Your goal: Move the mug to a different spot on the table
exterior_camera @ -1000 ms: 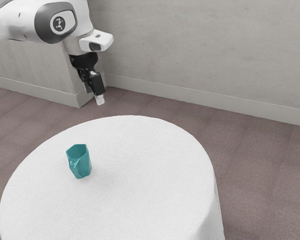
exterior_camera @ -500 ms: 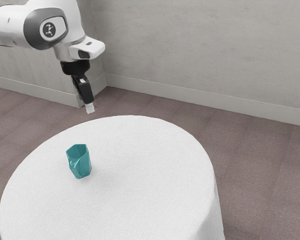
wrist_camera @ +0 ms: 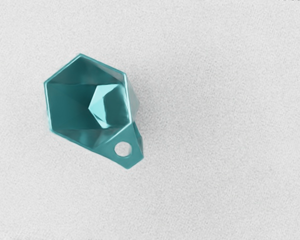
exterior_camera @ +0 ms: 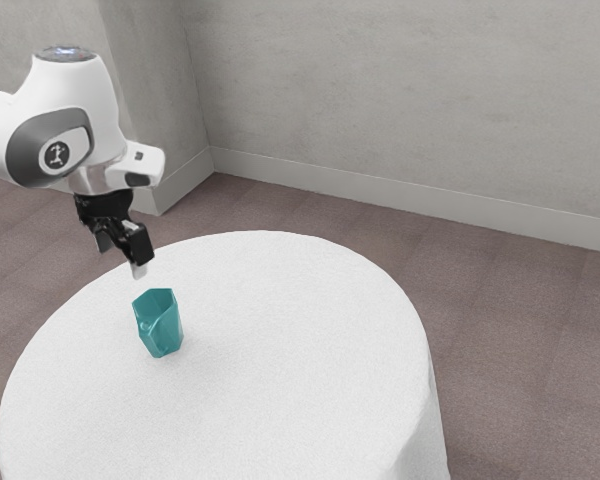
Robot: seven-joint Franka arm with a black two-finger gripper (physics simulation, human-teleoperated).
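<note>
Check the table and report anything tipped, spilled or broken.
Nothing stands out. The teal mug stands upright on the white table, its handle intact and nothing spilled around it. The claw hangs above it, not touching.

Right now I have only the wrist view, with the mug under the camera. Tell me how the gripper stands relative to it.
Observer: In the exterior view the gripper hangs above the mug, with a clear gap between them and no contact.
Operator: Now say where there is room to set it down.
Observer: The mug stands near the round table's edge on the exterior view's left; most of the tabletop lies toward that view's right.
</note>
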